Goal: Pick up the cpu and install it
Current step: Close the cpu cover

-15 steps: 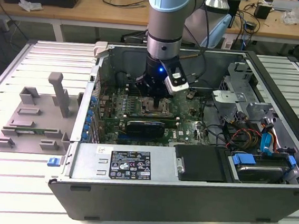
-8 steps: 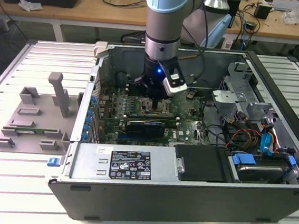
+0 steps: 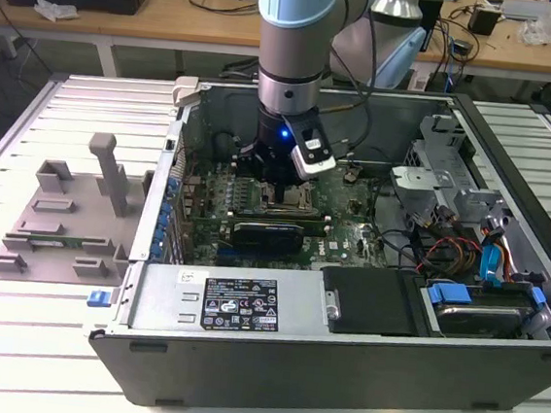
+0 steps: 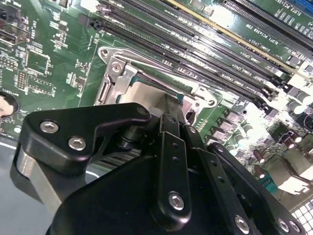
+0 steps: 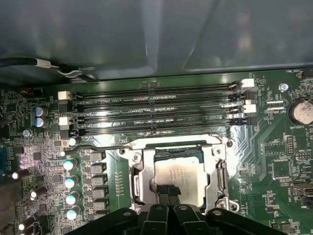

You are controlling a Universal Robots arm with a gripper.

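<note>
A white slatted desk (image 3: 38, 340) carries an open grey metal computer case (image 3: 290, 364). The pale blue and silver robot arm (image 3: 291, 42) reaches down into it, its black pincer (image 3: 279, 173) low over the green motherboard (image 3: 341, 237). A grey plastic tray with upright blocks (image 3: 60, 215) lies outside the case, well apart from the pincer, on the exterior view's left. In both wrist views the pincer (image 5: 168, 191) (image 4: 168, 103) has its fingers drawn together, gripping nothing. Right under its tips is the square metal-framed socket (image 5: 220, 181) (image 4: 115, 73). The small flat silvery-grey cpu (image 5: 178, 171) (image 4: 146, 95) lies flat inside it.
</note>
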